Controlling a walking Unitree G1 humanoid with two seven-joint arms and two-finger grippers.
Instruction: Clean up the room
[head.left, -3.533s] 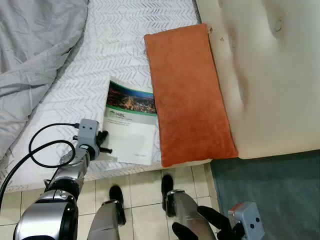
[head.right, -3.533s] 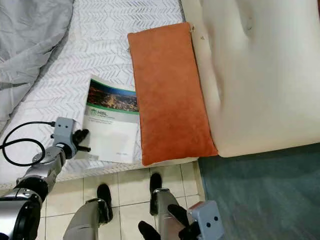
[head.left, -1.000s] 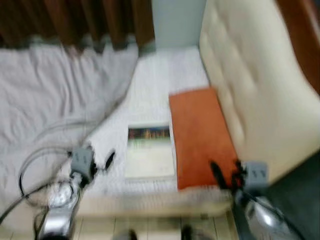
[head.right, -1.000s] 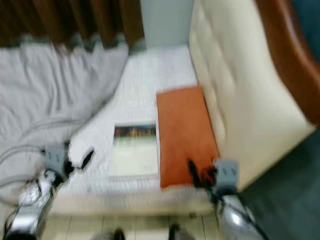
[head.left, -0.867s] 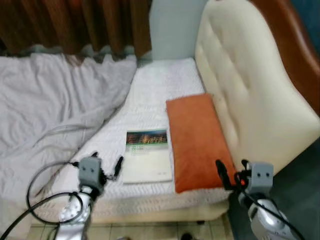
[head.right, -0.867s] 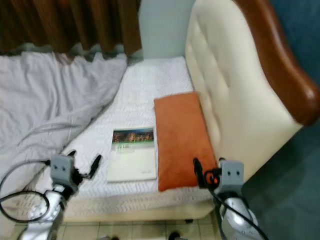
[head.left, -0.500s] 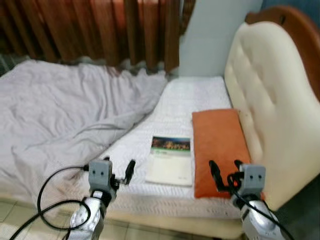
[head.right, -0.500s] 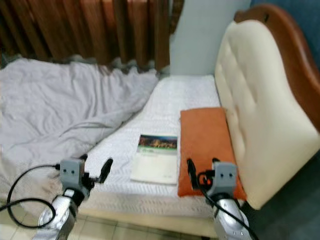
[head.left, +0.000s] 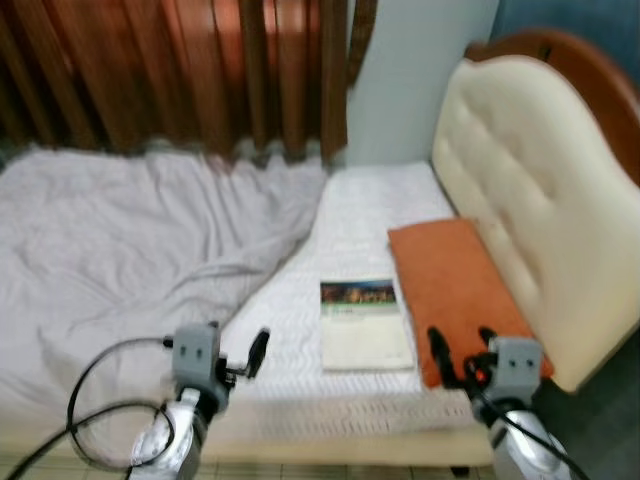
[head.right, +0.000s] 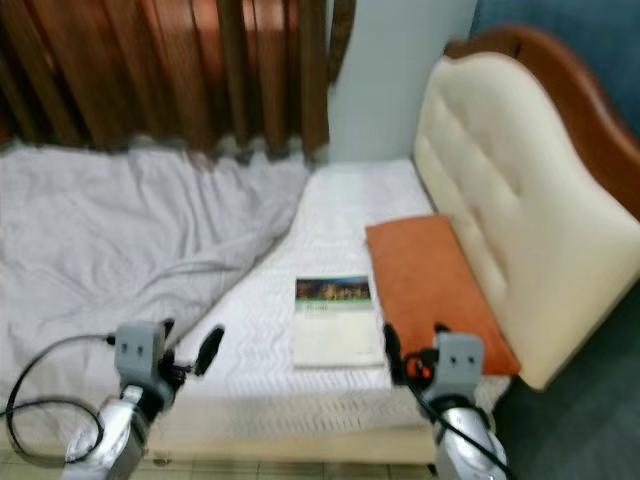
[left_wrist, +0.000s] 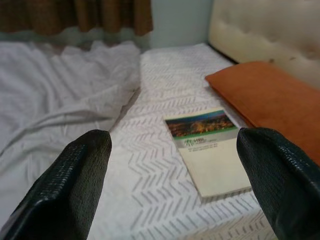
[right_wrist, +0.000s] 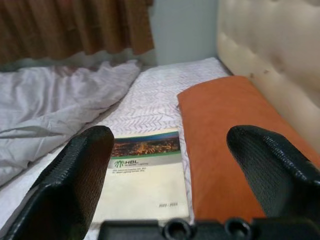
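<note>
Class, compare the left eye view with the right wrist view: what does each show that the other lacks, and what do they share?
Left eye view: the left gripper, its black cable, the headboard's wooden rim. Right wrist view: the booklet's HBL lettering. Shared: booklet, orange pillow, grey blanket, open right gripper.

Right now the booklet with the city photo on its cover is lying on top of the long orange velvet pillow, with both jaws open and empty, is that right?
Not quite. The booklet with the city photo on its cover lies flat on the white patterned mattress, beside the long orange velvet pillow, not on top of it; the right wrist view shows this. Both jaws are open and empty.
</note>
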